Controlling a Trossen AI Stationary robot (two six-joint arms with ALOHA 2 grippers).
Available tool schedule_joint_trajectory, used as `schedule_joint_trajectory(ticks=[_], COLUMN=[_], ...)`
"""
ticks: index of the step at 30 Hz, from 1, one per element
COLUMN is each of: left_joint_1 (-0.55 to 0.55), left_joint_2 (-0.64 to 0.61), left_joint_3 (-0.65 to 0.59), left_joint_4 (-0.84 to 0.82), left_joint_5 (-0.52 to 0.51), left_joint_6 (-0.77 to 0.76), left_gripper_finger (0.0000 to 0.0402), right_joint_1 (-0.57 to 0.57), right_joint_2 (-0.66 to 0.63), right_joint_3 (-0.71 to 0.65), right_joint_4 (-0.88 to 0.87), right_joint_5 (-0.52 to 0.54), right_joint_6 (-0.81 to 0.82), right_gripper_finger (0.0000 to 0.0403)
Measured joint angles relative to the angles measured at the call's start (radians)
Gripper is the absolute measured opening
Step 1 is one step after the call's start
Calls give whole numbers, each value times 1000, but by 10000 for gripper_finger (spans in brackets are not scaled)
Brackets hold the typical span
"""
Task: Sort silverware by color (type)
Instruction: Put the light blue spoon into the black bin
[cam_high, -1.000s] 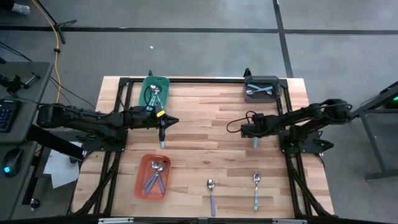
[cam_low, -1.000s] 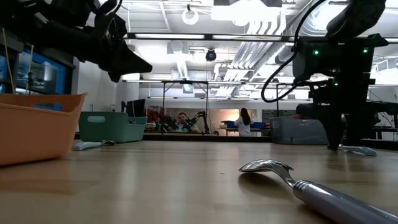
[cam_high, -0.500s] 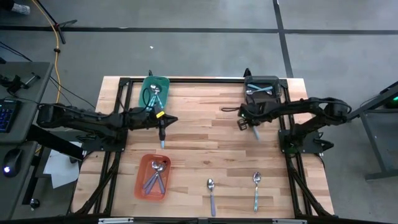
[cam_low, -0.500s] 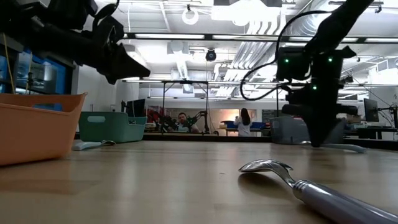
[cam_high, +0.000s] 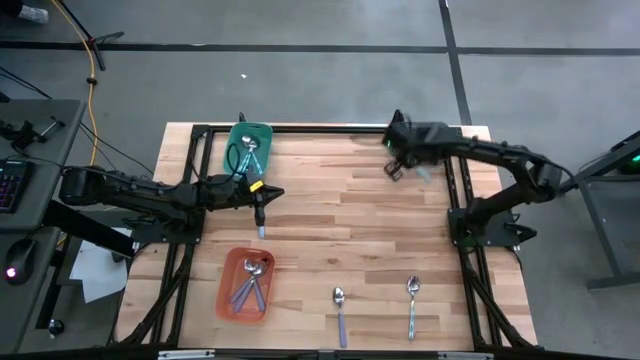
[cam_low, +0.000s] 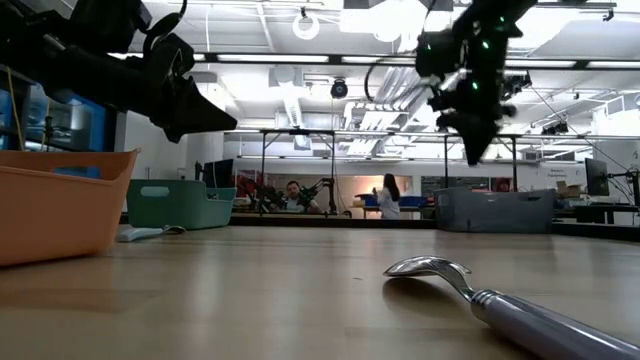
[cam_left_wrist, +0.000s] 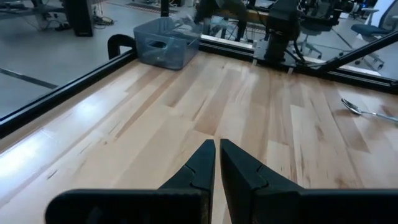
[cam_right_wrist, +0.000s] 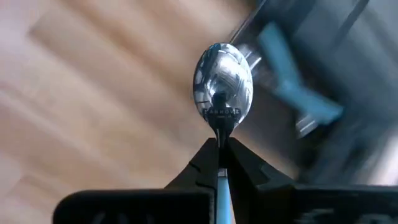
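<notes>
My right gripper (cam_right_wrist: 219, 163) is pinched tight on the neck of a spoon (cam_right_wrist: 222, 81), whose shiny bowl stands out past the fingertips. From above, that gripper (cam_high: 400, 160) is at the far right corner of the table, right at the grey bin (cam_high: 437, 132), with the arm blurred. In the wrist view I can make out a light-blue handle (cam_right_wrist: 292, 93) already lying in the bin ahead. As I judge it, the step in hand is the drop into that bin, and to do it well I want the spoon fully over the bin's opening, well clear of the near wall, and brought low before I part the jaws, so it neither bounces out nor catches on the rim. The grip sits near the bowl, so I expect the long handle to swing as it falls; I would let the arm settle first. My left gripper (cam_left_wrist: 216, 163) has its fingers together with nothing in them, hovering over bare wood just in front of the teal bin (cam_high: 243, 135). Two more spoons (cam_high: 340, 312) (cam_high: 412, 303) wait at the near edge, beside the orange bin (cam_high: 228, 300), which already holds several.
</notes>
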Motion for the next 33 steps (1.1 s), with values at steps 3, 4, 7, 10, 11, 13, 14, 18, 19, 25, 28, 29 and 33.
schedule_joint_trajectory(ticks=[3,4,7,10,11,13,14,18,19,25,28,29,33], left_joint_1=[0,0,0,0,0,0,0,1,1,0,0,0,0], left_joint_2=[0,0,0,0,0,0,0,0,0,0,0,0,0], left_joint_3=[0,0,0,0,0,0,0,0,0,0,0,0,0], left_joint_4=[0,0,2,2,2,2,3,7,8,13,12,12,12], left_joint_5=[0,0,0,0,-1,-4,-9,-16,-15,-14,-11,-11,-11], left_joint_6=[8,8,9,17,25,35,36,44,45,45,45,46,62], left_gripper_finger=[15,15,15,15,15,15,15,15,15,15,15,15,15], right_joint_1=[-107,-148,-272,-377,-405,-454,-475,-501,-501,-496,-492,-488,-467], right_joint_2=[-2,-2,-2,7,13,32,48,117,140,240,266,270,258], right_joint_3=[72,79,61,3,-16,-44,-53,-78,-85,-97,-98,-98,-98], right_joint_4=[21,44,139,238,278,318,326,328,333,376,377,377,382], right_joint_5=[11,11,-64,-147,-158,-180,-186,-199,-200,-202,-202,-202,-178], right_joint_6=[-285,-385,-655,-861,-908,-965,-965,-907,-900,-858,-853,-852,-844], right_gripper_finger=[1,1,1,1,1,0,0,0,0,0,1,3,27])
